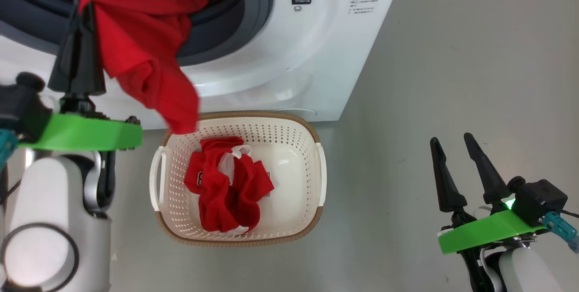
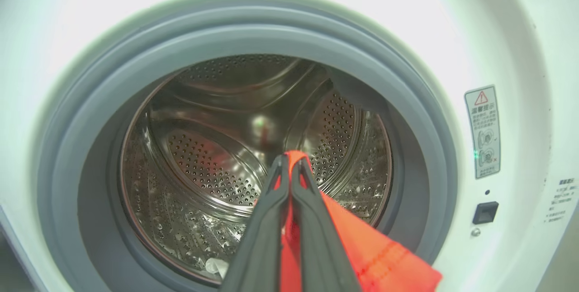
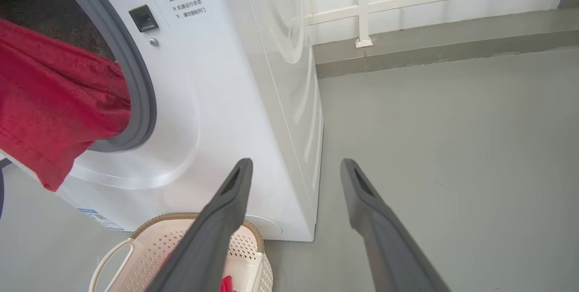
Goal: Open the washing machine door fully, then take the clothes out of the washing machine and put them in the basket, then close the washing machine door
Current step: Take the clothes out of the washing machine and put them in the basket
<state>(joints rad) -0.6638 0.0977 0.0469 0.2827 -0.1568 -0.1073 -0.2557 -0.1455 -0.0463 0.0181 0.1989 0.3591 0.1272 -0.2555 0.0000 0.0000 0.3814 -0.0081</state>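
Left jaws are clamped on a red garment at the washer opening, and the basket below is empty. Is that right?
Not quite. The basket is not empty: a crumpled red garment with white trim lies in it, as the head view shows. The rest holds: the left jaws are shut on a second red garment hanging at the washer opening.

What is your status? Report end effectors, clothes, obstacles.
Left end effector shut on red garment, trailing out of drum. Right end effector open, idle. Another garment in basket; white cloth in drum. Nothing blocks basket.
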